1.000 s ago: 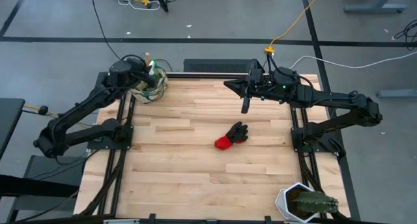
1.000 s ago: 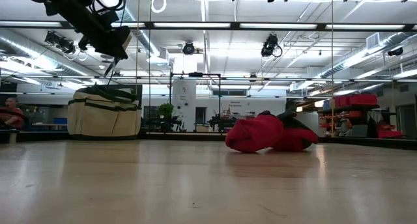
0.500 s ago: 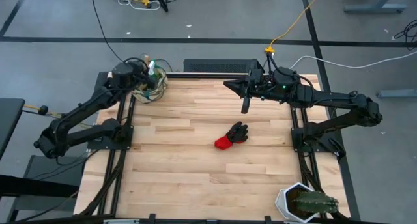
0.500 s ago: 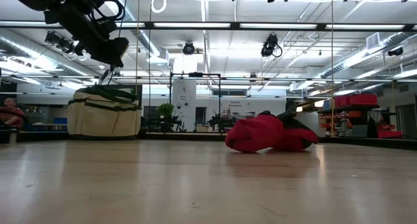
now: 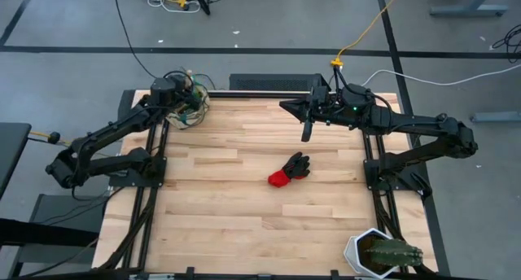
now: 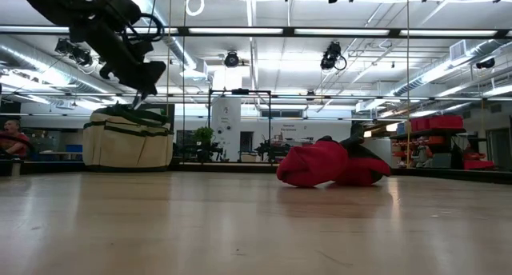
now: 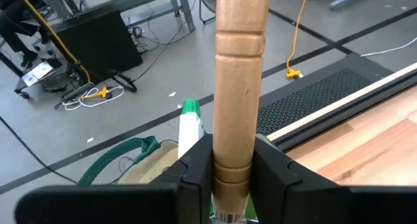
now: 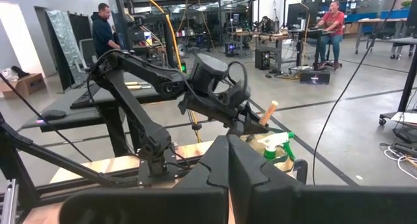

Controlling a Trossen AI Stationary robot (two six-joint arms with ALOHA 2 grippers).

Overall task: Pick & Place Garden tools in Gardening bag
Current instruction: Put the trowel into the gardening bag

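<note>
The beige gardening bag [image 5: 189, 109] with green trim stands on the table's far left corner; it also shows in the low view [image 6: 128, 137]. A green-and-white spray bottle [image 7: 191, 129] stands in it. My left gripper [image 5: 184, 91] is above the bag, shut on a wooden-handled trowel [image 7: 238, 87], whose blade is hidden. The red-and-black glove [image 5: 290, 168] lies on the table's middle. My right gripper [image 5: 307, 133] hangs shut and empty over the table's far middle. My left gripper pinches the trowel's wooden handle [image 7: 232, 160] between its two fingers, near the end that meets the metal. The fingers lie across the handle. The handle's free end [image 8: 269, 111] slants up past the fingers, and the trowel hangs over the bag's open top.
A white pot with a green cactus [image 5: 383, 254] stands at the near right corner. Bare wood lies between the bag and the glove. People show in the room beyond the table in the right wrist view.
My left gripper has gone a little toward the table's right edge and slightly down, over the bag, carrying the trowel and tipping with it.
</note>
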